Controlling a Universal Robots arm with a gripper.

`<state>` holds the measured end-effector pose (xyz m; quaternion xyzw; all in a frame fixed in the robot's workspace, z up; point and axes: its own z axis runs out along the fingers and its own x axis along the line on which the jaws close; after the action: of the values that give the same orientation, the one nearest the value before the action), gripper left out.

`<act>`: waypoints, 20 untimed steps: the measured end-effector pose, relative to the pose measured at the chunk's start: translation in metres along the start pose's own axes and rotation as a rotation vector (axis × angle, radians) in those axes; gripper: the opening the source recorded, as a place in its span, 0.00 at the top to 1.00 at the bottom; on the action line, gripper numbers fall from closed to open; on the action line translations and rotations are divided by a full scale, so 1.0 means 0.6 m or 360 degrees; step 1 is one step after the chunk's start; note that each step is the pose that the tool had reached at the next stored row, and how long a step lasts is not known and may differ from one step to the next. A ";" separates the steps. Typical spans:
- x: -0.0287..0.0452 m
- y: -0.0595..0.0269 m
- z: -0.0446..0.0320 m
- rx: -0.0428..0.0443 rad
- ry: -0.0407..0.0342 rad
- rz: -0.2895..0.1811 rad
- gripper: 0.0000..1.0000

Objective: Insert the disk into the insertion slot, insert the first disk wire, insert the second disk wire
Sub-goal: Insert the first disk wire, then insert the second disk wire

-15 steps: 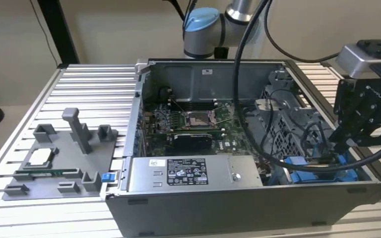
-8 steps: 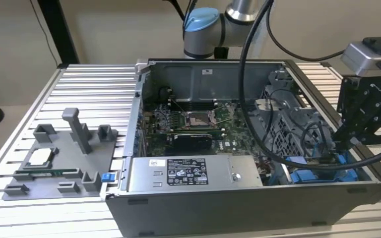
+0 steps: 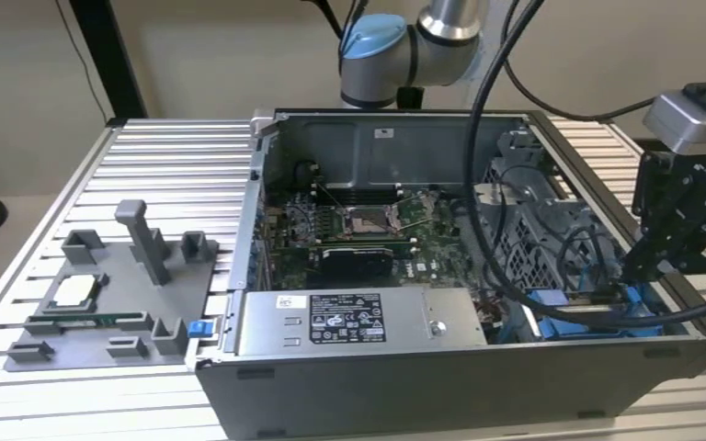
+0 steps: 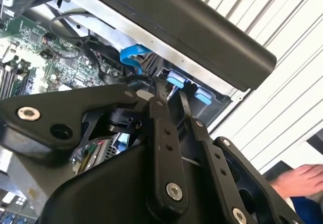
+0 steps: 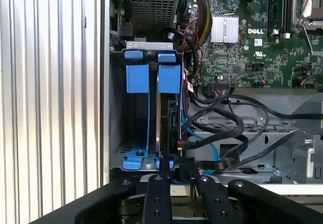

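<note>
Here the gripper (image 5: 176,161) sits at the end of the disk (image 5: 170,118), edge-on in the insertion slot (image 5: 146,45); gripping or not, can't tell.

Silver arm (image 3: 454,18) with pale-blue joint cap (image 3: 374,41), black cables (image 3: 481,165), matte-black pincer (image 5: 175,159) dotted with silver screws

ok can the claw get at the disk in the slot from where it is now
Probably yes. In the first wrist view the claw hangs at the exposed edge of the disk in the insertion slot, with nothing between them. The black cables bunch along one side, not across the way.
</note>
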<state>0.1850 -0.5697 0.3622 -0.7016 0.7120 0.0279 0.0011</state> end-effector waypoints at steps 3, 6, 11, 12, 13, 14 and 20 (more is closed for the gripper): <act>-0.001 -0.001 0.003 0.0001 -0.0007 -0.0004 1.00; -0.001 -0.004 0.003 0.0001 -0.0038 -0.0007 1.00; -0.001 -0.006 0.003 0.0001 -0.0055 -0.0009 1.00; -0.001 -0.006 0.003 0.0001 -0.0055 -0.0009 0.00; -0.001 -0.006 0.003 0.0001 -0.0055 -0.0009 0.00; -0.001 -0.006 0.003 0.0001 -0.0055 -0.0009 0.00; 0.002 -0.006 0.005 -0.0002 -0.0059 -0.0009 0.00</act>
<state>0.1885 -0.5705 0.3591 -0.7031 0.7098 0.0413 0.0140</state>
